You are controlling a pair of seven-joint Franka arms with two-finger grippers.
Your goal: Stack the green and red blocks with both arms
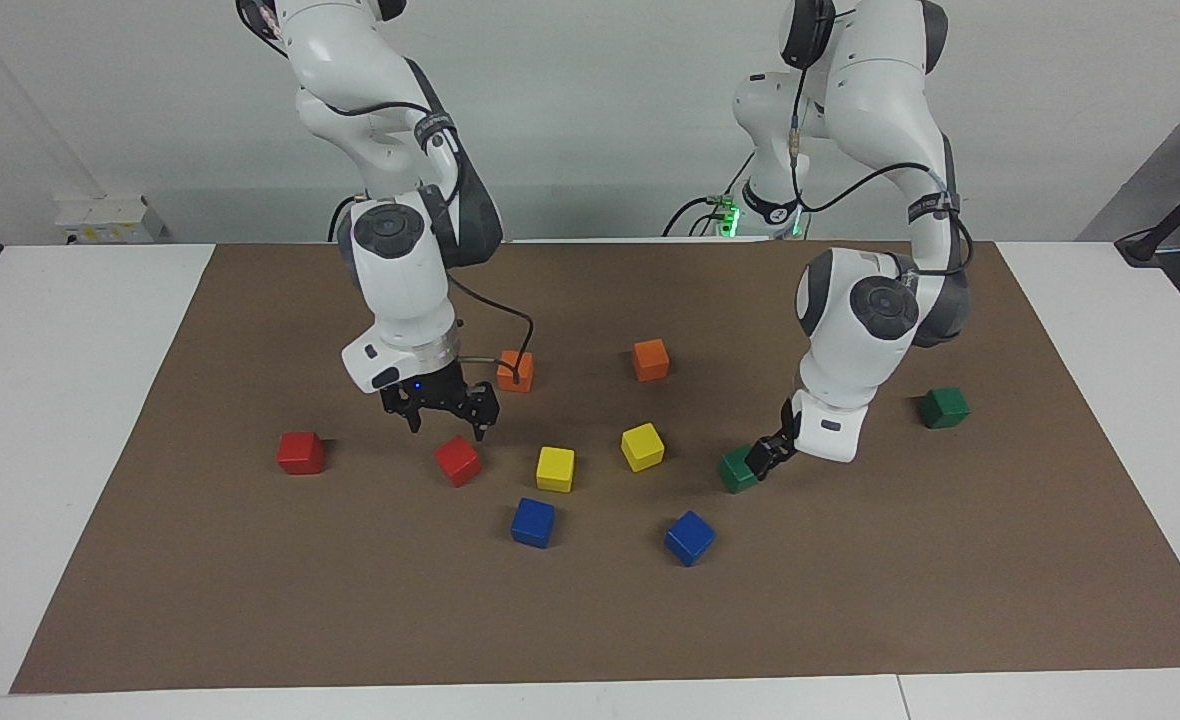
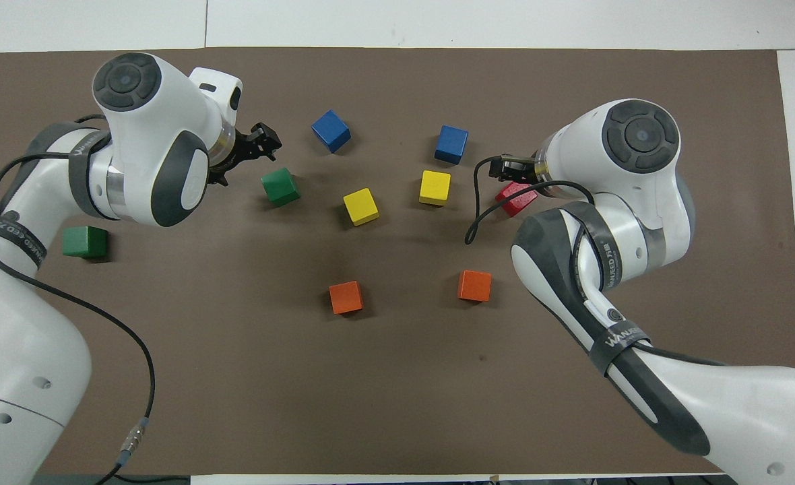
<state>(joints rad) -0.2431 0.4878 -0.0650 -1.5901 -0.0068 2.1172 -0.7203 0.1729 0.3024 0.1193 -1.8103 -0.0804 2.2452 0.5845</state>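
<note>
Two red blocks lie on the brown mat, one toward the right arm's end and one nearer the middle. My right gripper hangs open just above the inner red block, holding nothing. The outer red block is hidden under the right arm in the overhead view. One green block sits toward the left arm's end. My left gripper is above the mat beside the other green block, open and covering part of it in the facing view; it does not touch it. From overhead, the left gripper shows beside that green block.
In the middle of the mat lie two orange cubes, two yellow cubes and two blue cubes. The yellow cubes lie between the inner red and inner green blocks.
</note>
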